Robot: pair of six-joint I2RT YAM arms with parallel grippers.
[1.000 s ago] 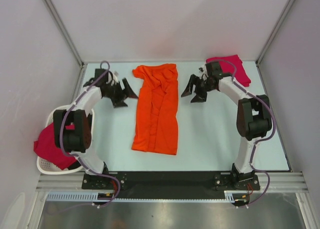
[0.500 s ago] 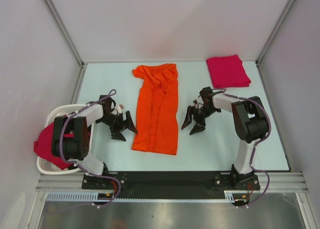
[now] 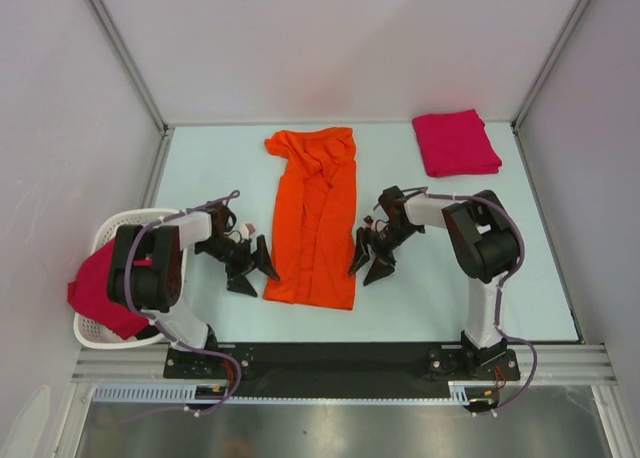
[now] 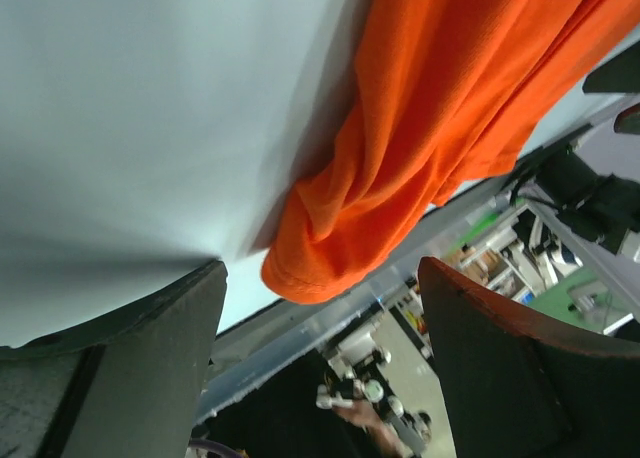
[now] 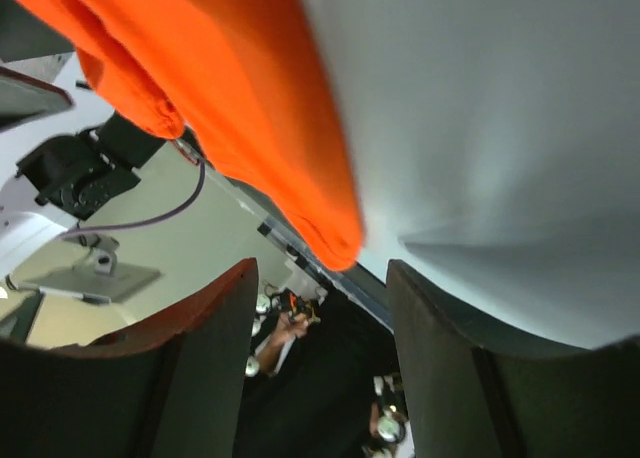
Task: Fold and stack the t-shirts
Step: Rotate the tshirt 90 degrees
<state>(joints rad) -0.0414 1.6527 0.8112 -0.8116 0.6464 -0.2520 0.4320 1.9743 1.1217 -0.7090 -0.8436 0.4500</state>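
1. The white slatted basket (image 3: 103, 236) sits at the left edge of the table (image 3: 430, 278), toward the near corner. A crumpled crimson-pink t-shirt (image 3: 98, 296) lies in it and spills over its outer rim.
2. The orange t-shirt (image 3: 315, 223) lies down the middle of the table as a long strip, with its collar end toward the far edge and its hem toward the near edge. A folded crimson-pink t-shirt (image 3: 456, 143) rests in the far right corner.
3. A second ago both grippers flanked the upper half of the orange strip. They have since drawn toward the near edge and closed in on its two hem corners. The right arm then hid part of the folded shirt, which now shows whole. None of the shirts has shifted.
4. The left gripper (image 3: 254, 272) sits low, just beside the hem's left corner. In the left wrist view its fingers (image 4: 130, 358) are spread wide, with the orange corner ahead of the gap and nothing pinched.
5. The right gripper (image 3: 368, 262) mirrors it at the hem's right corner. Its fingers (image 5: 190, 368) are also apart, and the cloth's tip lies just beyond them, ungripped.
6. Both arms are folded back over their bases, with the forearms angled inward toward the strip and the wrists tipped down to the table.
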